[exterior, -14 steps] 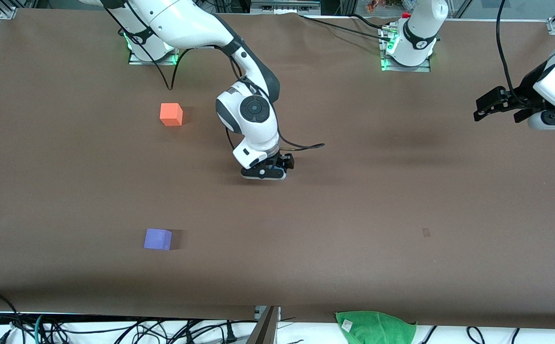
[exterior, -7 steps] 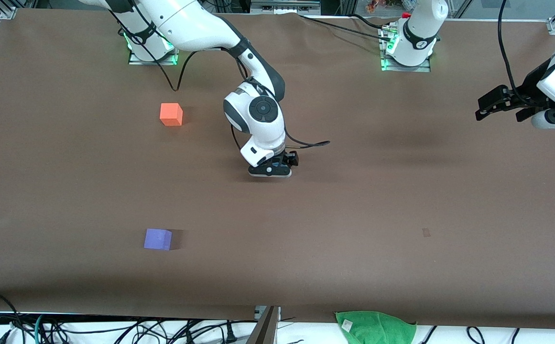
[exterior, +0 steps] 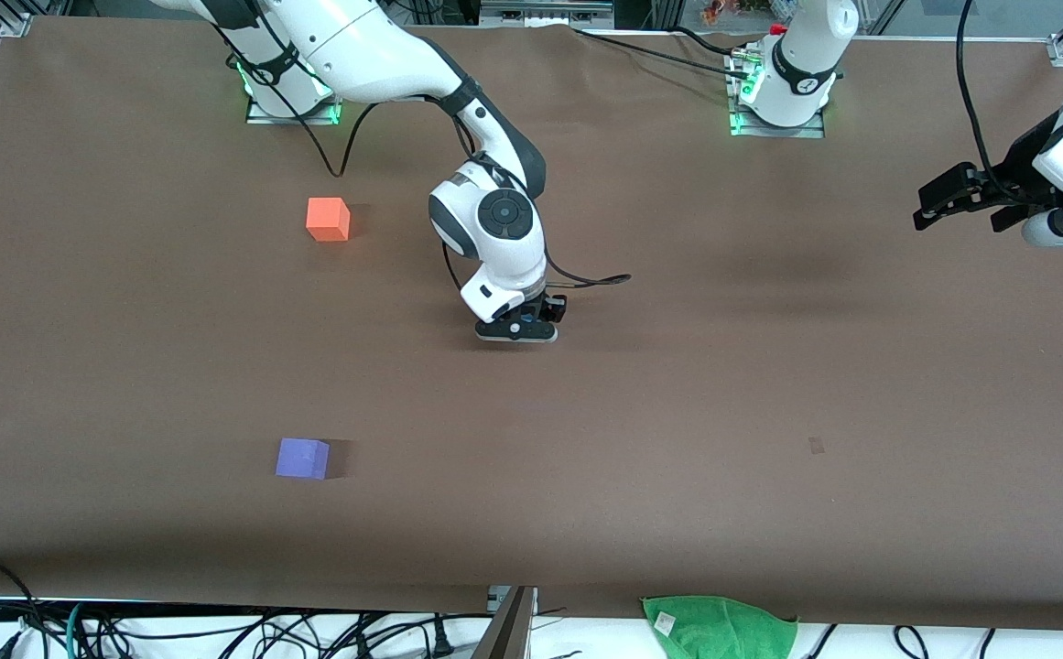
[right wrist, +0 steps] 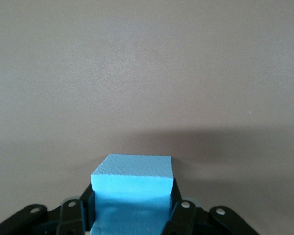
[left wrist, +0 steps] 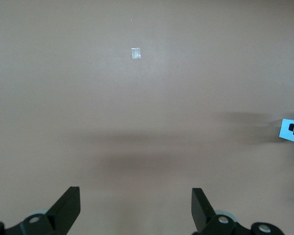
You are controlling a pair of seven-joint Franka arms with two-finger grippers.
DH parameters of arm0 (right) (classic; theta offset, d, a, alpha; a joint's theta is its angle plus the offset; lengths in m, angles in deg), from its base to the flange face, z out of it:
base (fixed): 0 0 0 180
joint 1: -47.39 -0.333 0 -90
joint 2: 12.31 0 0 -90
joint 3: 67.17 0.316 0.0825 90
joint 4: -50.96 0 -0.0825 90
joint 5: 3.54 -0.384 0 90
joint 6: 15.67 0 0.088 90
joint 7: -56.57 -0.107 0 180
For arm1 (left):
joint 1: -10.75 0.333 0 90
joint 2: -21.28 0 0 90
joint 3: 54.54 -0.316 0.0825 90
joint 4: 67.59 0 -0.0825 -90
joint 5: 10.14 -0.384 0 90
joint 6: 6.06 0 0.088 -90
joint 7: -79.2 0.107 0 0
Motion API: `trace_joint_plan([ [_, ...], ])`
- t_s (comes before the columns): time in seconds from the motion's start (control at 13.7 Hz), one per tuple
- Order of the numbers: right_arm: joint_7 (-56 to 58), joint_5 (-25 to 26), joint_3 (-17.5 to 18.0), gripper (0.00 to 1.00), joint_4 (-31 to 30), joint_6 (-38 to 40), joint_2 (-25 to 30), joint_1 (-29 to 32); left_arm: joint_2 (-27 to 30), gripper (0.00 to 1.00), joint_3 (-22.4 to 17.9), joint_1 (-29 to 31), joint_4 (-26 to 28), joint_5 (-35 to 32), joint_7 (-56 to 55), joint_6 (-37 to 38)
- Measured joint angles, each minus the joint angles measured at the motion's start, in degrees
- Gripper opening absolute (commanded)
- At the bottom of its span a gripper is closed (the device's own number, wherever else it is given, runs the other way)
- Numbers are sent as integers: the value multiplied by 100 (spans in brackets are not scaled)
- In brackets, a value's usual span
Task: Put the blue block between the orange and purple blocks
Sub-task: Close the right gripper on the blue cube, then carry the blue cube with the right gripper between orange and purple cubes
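My right gripper (exterior: 518,329) is low over the middle of the table and is shut on the light blue block (right wrist: 132,169), which sits between its fingers in the right wrist view. In the front view the gripper hides the block. The block's edge also shows in the left wrist view (left wrist: 288,129). The orange block (exterior: 328,220) lies toward the right arm's end, farther from the front camera. The purple block (exterior: 302,459) lies nearer to the camera, almost in line with the orange one. My left gripper (exterior: 925,212) is open and empty, waiting up at the left arm's end.
A green cloth (exterior: 720,626) lies off the table's front edge. A small pale tape mark (exterior: 816,446) is on the brown table cover (exterior: 677,412); it also shows in the left wrist view (left wrist: 135,53). Cables hang below the front edge.
My right gripper has come down a little and closed on the blue block. My left gripper has hardly moved. The orange and purple blocks have not moved.
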Motion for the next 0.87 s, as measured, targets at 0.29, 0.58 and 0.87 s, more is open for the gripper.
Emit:
trace_joint_plan([
  [0.29, 135, 1, -91, 53, 257, 352, 34, 115, 0, 100, -6, 1, -16, 0, -2, 2],
  [0.58, 1211, 0, -156, 50, 660, 1728, 504, 840, 0, 100, -16, 3, -50, 0, -4, 112],
  [0.87, 2538, -1, -311, 50, 45, 2165, 1342, 1891, 0, 100, -16, 3, -53, 0, -4, 134],
])
